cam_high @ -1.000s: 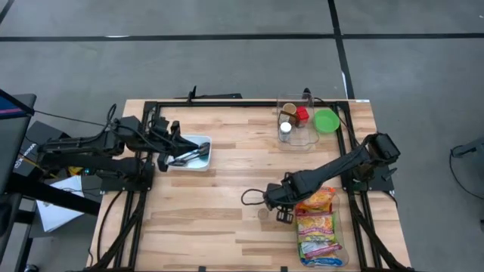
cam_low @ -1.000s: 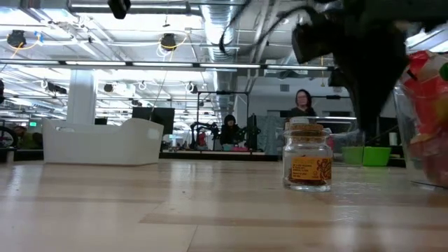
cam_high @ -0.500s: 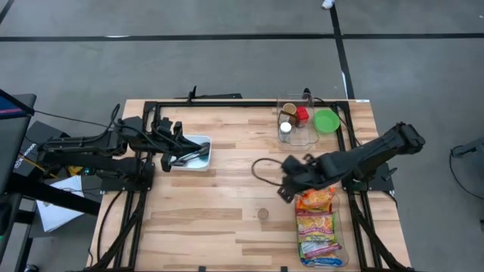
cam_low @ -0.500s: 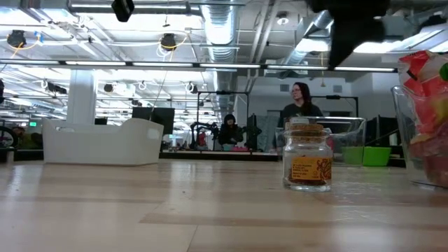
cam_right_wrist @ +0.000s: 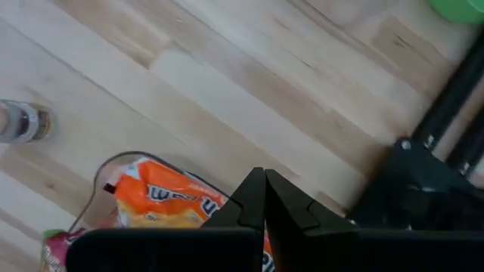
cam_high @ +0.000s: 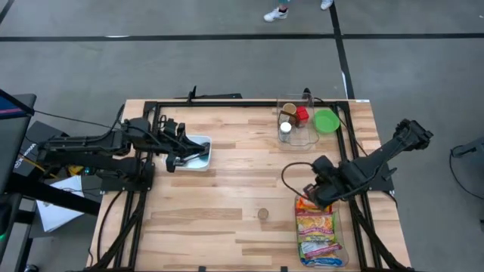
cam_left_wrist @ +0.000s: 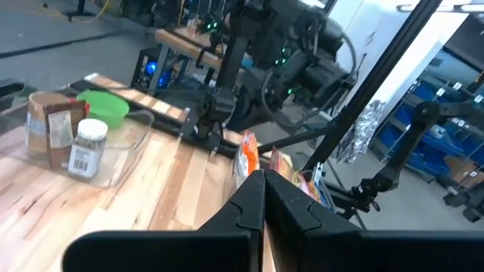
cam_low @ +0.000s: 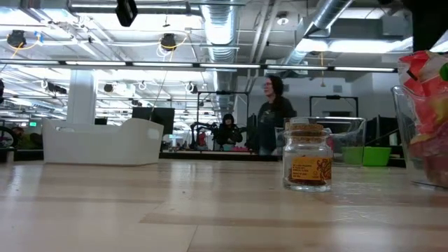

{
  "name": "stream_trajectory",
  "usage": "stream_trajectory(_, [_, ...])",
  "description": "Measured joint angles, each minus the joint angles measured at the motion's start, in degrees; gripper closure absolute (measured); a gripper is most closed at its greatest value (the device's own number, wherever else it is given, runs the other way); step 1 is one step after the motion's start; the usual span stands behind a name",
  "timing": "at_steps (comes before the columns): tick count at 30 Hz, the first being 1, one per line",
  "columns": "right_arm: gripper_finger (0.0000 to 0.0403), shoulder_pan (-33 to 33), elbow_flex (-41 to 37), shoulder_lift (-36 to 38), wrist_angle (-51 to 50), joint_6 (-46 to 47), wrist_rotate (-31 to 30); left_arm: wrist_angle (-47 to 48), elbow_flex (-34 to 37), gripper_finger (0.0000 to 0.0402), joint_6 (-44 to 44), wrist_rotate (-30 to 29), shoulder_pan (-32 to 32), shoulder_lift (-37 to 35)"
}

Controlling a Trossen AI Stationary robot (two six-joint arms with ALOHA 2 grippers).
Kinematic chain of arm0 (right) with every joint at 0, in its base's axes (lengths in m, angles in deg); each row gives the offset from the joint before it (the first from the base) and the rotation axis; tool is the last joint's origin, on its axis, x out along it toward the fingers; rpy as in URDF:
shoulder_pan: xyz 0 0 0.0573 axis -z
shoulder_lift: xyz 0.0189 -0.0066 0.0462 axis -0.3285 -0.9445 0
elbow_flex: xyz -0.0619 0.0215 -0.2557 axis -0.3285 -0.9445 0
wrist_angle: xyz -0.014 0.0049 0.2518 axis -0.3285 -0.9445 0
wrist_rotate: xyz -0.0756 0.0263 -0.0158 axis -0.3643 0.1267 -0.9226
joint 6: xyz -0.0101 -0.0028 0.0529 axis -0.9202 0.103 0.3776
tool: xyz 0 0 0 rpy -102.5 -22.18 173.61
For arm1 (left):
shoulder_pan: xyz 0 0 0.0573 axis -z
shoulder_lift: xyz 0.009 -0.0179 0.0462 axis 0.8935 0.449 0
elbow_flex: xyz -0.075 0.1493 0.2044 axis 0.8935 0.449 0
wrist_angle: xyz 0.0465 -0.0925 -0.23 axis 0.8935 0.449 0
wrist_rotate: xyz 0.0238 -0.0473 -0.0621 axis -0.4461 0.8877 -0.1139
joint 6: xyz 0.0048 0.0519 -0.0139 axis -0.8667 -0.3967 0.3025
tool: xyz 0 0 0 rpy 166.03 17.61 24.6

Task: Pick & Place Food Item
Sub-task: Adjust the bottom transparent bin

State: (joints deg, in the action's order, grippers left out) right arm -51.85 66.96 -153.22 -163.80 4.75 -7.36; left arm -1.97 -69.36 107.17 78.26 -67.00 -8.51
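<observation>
While both tools stay pinched together empty, a cork-lidded glass jar stands on pale wood-plank table.

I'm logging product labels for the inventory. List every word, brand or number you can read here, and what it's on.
None can be read.
Spice jar: orange label with dark print, too blurred.
Snack packets in the clear bin: lettering too small; white marks on the orange packet unreadable.
White-capped jar: label print too small.

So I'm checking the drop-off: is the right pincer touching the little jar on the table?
Apart. In the high view the right pincer hangs over the snack bin, with bare wood between it and the jar.
</observation>
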Motion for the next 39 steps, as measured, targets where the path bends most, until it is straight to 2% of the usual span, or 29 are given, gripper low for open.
stream_trajectory(10, [0.0403, -6.7, 0.0, 0.8, -3.9, 10.4, 4.7, -0.4, 0.0, 0.0401, 0.2, 0.0, 1.0, 2.1])
stream_trajectory(18, [0.0403, -10.6, -5.1, 0.4, 0.3, 15.6, 8.7, -1.0, 0.0, 0.0401, 0.4, 0.0, 1.6, 2.1])
stream_trajectory(23, [0.0403, -11.2, -6.9, 0.4, 5.7, 15.9, 8.6, -1.2, 0.0, 0.0401, 0.4, 0.0, 1.5, 2.1])
stream_trajectory(32, [0.0403, -10.0, -7.0, 0.4, 9.4, 14.8, 5.6, -1.2, 0.0, 0.0401, 0.5, 0.0, 1.5, 2.1])
stream_trajectory(39, [0.0403, -9.5, -7.0, 0.5, 7.2, 15.3, 4.1, -1.2, 0.0, 0.0401, 0.5, 0.0, 1.5, 2.1])
